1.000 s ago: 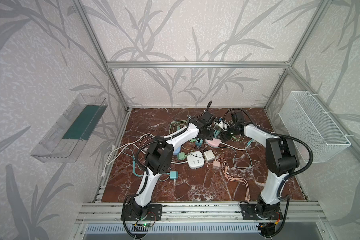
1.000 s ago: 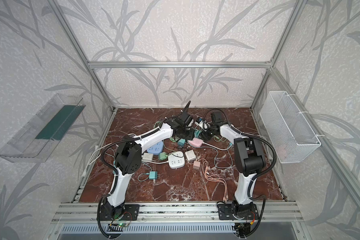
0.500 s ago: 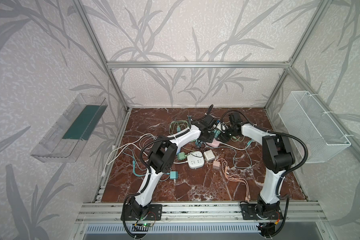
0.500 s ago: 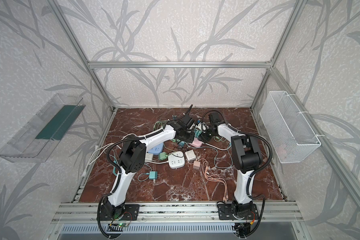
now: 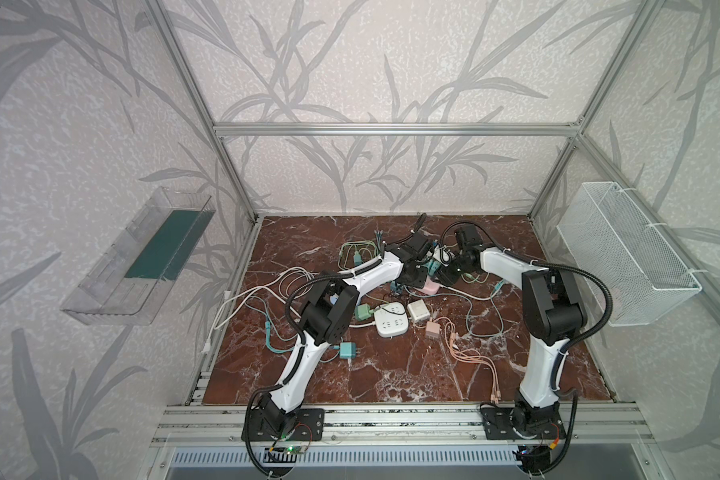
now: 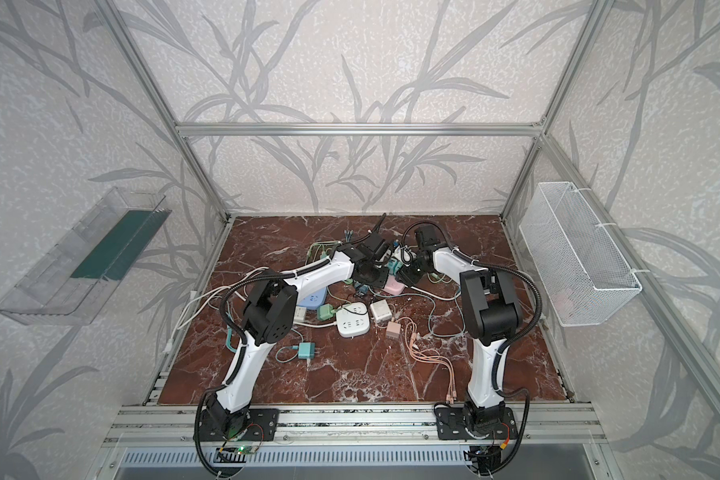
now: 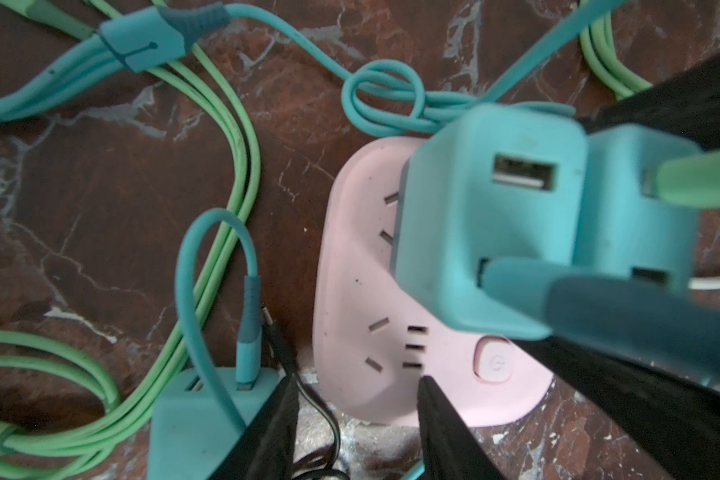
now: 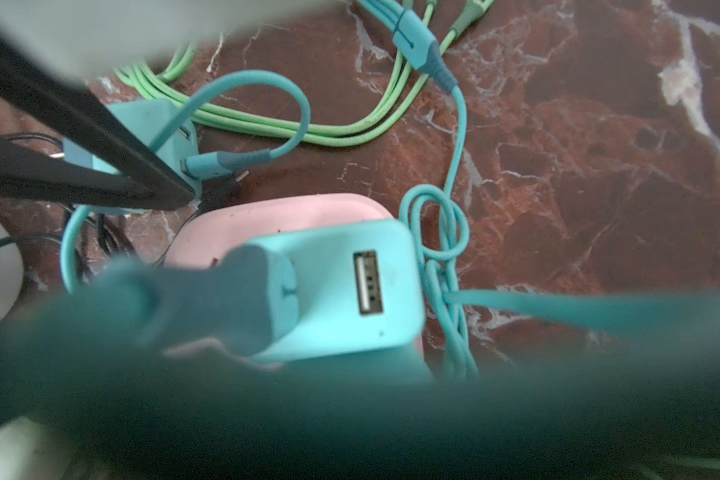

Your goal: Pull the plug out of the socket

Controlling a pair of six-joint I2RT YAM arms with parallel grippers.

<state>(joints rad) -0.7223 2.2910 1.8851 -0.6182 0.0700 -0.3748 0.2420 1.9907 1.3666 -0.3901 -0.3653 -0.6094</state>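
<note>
A pink socket (image 7: 362, 291) lies flat among cables at the back middle of the floor, seen in both top views (image 5: 431, 286) (image 6: 393, 286). Two teal plugs stand in it side by side: one (image 7: 474, 249) (image 8: 337, 324) carries a dark teal cable, the other (image 7: 632, 208) a green one. My left gripper (image 7: 358, 379) (image 5: 420, 280) is open at the socket's button end, one fingertip (image 7: 427, 384) lying on its pink face. The right gripper (image 5: 443, 274) (image 6: 404, 274) has its black fingers (image 7: 682, 95) on either side of the plugs; contact is unclear. A blurred teal cable fills the near part of the right wrist view.
A loose teal charger (image 7: 200, 419) sits against my left finger, amid green cables (image 7: 233, 166). Nearer the front lie a white power strip (image 5: 391, 322), a white cube (image 5: 417, 309), a pink charger (image 5: 432, 330), a teal charger (image 5: 347, 351) and peach cables (image 5: 470, 357). A wire basket (image 5: 624, 257) hangs on the right wall.
Both grippers have drawn in closer over the pink socket, and both elbows have shifted inward. The right gripper's jaws have narrowed round the plugs.
</note>
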